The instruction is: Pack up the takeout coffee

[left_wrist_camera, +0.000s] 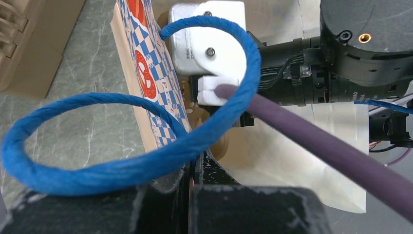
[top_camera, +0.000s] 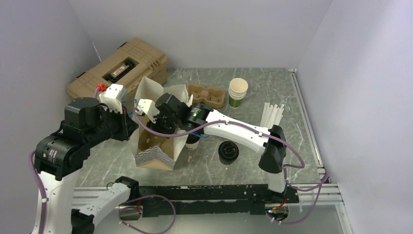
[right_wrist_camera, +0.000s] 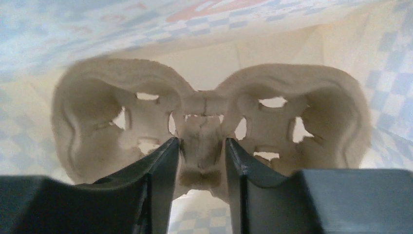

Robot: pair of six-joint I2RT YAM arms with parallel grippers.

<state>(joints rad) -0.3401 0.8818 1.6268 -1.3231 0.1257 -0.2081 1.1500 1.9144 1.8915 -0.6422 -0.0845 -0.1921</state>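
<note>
- The left gripper (left_wrist_camera: 192, 171) is clenched on the blue handle (left_wrist_camera: 112, 165) of the paper bag (top_camera: 156, 157).
- The right gripper (right_wrist_camera: 202, 163) is deep inside the bag. Its fingers stand on both sides of the middle post of the pulp cup carrier (right_wrist_camera: 292, 112); whether they pinch it, I cannot tell.
- The takeout coffee (top_camera: 193, 142) stands upright on the table (top_camera: 204, 168), outside the bag, just beside its right wall and under the right forearm.
- I judge the right arm is nearer: the cup lies behind its fingers.

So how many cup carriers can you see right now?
2. One carrier is inside the bag, between the fingers of the right gripper; the other lies behind the bag, left of the cup stack. More could be nested in either.
</note>
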